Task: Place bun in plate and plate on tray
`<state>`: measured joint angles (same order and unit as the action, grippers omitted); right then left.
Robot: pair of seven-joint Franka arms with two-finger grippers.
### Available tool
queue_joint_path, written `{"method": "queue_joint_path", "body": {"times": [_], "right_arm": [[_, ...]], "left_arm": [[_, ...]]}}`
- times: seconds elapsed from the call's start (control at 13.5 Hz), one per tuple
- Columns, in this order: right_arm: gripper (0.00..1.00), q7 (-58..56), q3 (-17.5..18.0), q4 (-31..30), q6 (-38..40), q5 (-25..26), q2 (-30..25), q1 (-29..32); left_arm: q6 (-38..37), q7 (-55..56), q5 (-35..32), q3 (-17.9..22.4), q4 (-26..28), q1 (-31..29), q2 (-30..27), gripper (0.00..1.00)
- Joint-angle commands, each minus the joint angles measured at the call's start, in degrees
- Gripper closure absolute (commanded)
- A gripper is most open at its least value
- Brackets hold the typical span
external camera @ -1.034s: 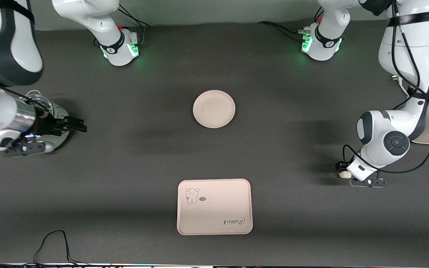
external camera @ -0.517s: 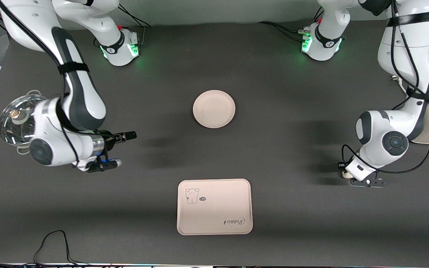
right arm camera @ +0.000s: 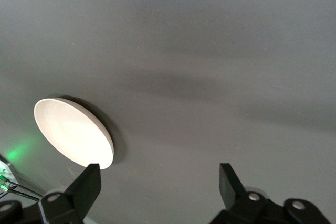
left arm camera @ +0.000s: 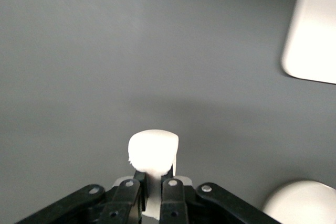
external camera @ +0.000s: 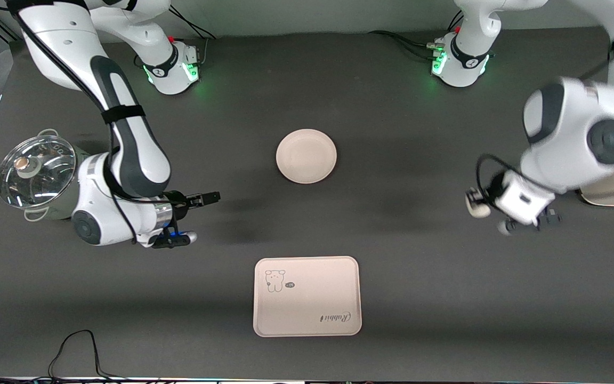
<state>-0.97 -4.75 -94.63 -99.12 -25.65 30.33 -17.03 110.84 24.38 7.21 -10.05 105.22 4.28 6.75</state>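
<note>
Front view: a second ago my left gripper (external camera: 480,202) was down at the table with its fingers closing around the bun (external camera: 477,206). Now it has come up with the bun pinched tight between the fingers. It shows higher in the frame than it did, over bare dark table toward the left arm's end. So the pick looks done to me, and the carry to the plate (external camera: 306,156) is the step in hand. The plate sits empty at the middle of the frame. The tray (external camera: 312,304) lies empty too, in the lower middle and nearer the camera than the plate. My left forearm is raised, with the wrist angled down toward the middle of the table. My right arm has swung in from over the glass-lidded pot (external camera: 35,170). Its elbow is bent low, and the right gripper (external camera: 208,198) points down toward the centre, over bare table between pot and plate.

Left wrist view: the bun (left arm camera: 153,150) stands out of my closed left gripper (left arm camera: 152,183), gripped by its lower part, with grey table well beneath it. A corner of the tray (left arm camera: 312,30) shows at the edge.

Right wrist view: the fingers (right arm camera: 86,182) of my right gripper (right arm camera: 160,182) stand spread wide with nothing between them. The plate (right arm camera: 73,137) lies ahead, off to one side of where the gripper points and untouched.
</note>
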Motion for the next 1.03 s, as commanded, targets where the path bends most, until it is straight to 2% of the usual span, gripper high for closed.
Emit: {"method": "queue_joint_path", "body": {"times": [0.0, 0.15, 0.22, 0.37, 0.52, 0.66, 0.74, 0.81, 0.96], "right_arm": [[0.0, 1.9, -1.0, -1.2, -1.3, -1.1, 0.3, -1.3], [0.0, 1.9, -1.1, -1.3, -1.3, -1.1, 0.4, -1.3], [0.0, 1.9, -1.6, -1.3, -1.3, -1.1, 0.4, -1.3], [0.0, 1.8, -2.3, -3.1, -1.3, -1.0, 0.1, -1.4], [0.0, 1.1, -3.2, -4.8, -1.3, -1.0, -0.6, -1.4], [0.0, 1.1, -3.5, -5.1, -1.4, -0.8, -0.5, -1.7], [0.0, 1.1, -3.5, -5.8, -1.4, 0.9, -0.7, -1.7], [0.0, 1.0, -3.6, -6.3, -1.4, 2.1, -1.1, -1.5], [0.0, 1.1, -3.6, -7.1, -1.7, 2.1, -1.3, -1.6]], "left_arm": [[1.6, 18.4, 1.4, -11.1, 0.8, 0.4, -1.1, 0.87], [8.1, 30.4, 1.2, -18.0, 1.0, 2.9, 1.8, 0.87], [10.5, 34.7, 0.4, -19.2, 1.0, 6.6, 4.0, 0.87], [15.8, 41.8, -3.5, -19.0, 1.0, 16.7, 9.6, 0.87], [20.2, 53.8, -16.0, -19.0, 0.9, 23.3, 16.5, 0.87], [20.9, 62.2, -25.8, -19.0, 0.7, 27.7, 22.8, 0.87], [20.9, 64.8, -29.1, -18.9, 0.7, 28.9, 25.3, 0.86], [20.9, 66.4, -31.5, -18.9, 0.8, 29.0, 27.0, 0.86], [22.6, 66.7, -32.3, -18.4, 0.7, 28.8, 27.6, 0.81]]}}
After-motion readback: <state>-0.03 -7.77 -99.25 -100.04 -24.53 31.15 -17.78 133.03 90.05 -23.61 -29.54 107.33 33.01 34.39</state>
